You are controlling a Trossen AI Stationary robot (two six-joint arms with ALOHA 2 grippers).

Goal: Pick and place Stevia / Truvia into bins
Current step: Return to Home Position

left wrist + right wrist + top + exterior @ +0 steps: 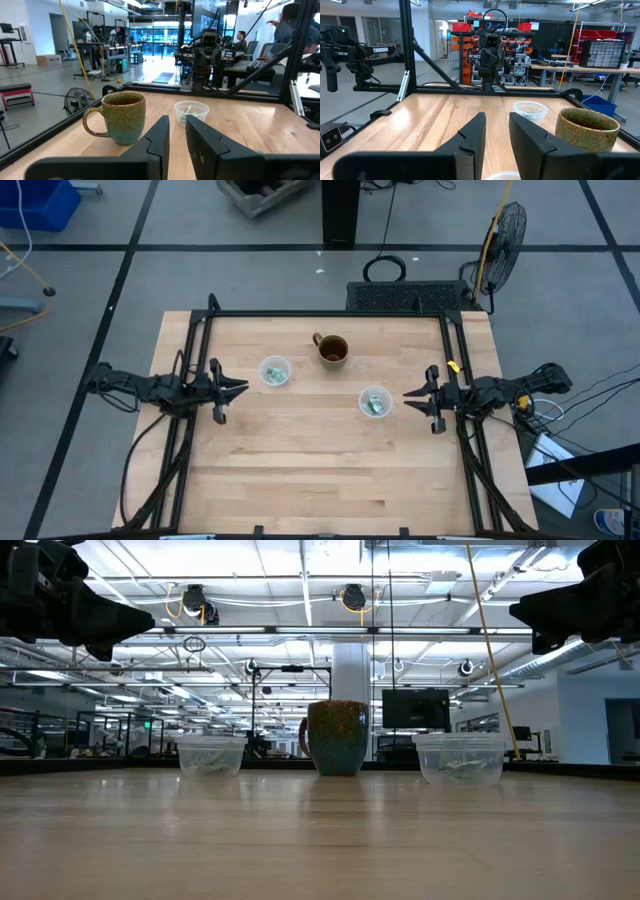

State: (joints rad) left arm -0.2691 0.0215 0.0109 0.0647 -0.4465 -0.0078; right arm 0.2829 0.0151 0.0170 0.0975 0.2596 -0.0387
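Note:
Two clear cups stand on the wooden table: the left bin and the right bin. Pale green and white Stevia packets lie inside each, in the left bin and in the right bin. I see no packets on the bare table. My left gripper hovers above the table beside the left bin, open by a narrow gap. My right gripper hovers beside the right bin, also open by a narrow gap. Both point toward the table's middle.
A brown mug stands between the bins, toward the far edge. A black frame runs along the far and side edges of the table. The near half of the table is bare wood.

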